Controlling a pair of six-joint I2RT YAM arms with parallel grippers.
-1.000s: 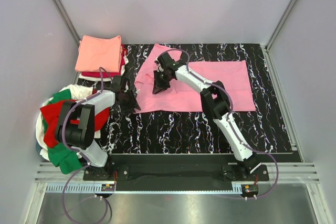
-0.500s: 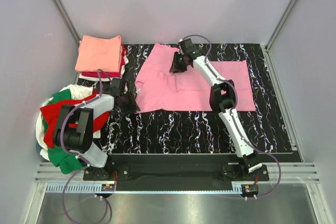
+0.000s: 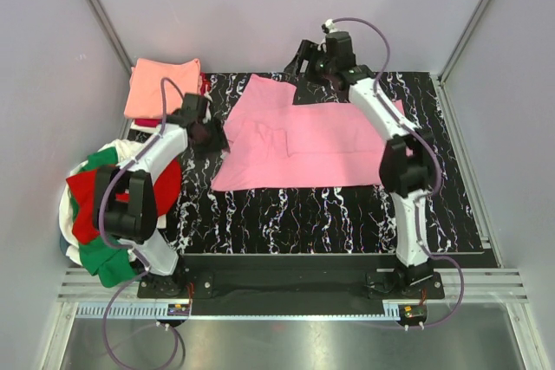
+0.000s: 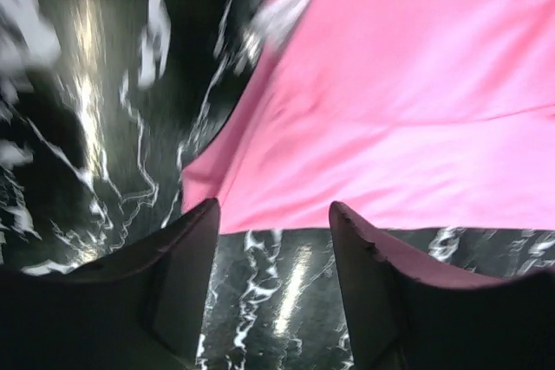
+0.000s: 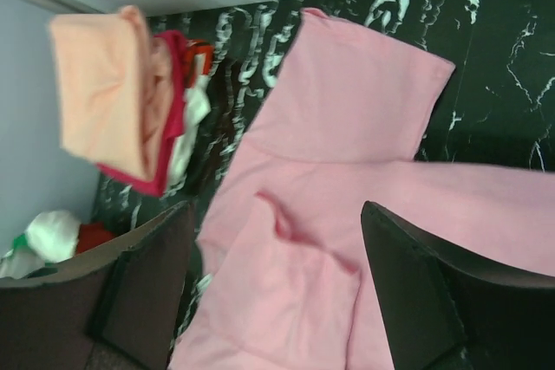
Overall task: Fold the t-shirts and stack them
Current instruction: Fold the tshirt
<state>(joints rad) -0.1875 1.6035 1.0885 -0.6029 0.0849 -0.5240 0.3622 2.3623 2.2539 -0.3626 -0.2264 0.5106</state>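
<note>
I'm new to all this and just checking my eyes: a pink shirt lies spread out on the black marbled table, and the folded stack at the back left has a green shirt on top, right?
Not quite. The top external view shows the folded stack topped by a salmon-orange shirt, not a green one. The pink shirt does lie spread out on the black marbled table.

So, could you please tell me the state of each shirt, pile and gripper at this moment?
pink t-shirt: spread flat on the table, not folded yet, one small flap turned over.
salmon-orange t-shirt: folded, topping the stack.
heap of red, green and white t-shirts: crumpled, unfolded.
left gripper: open, empty, at the pink t-shirt's edge.
right gripper: open, empty, raised above the cloth.
</note>
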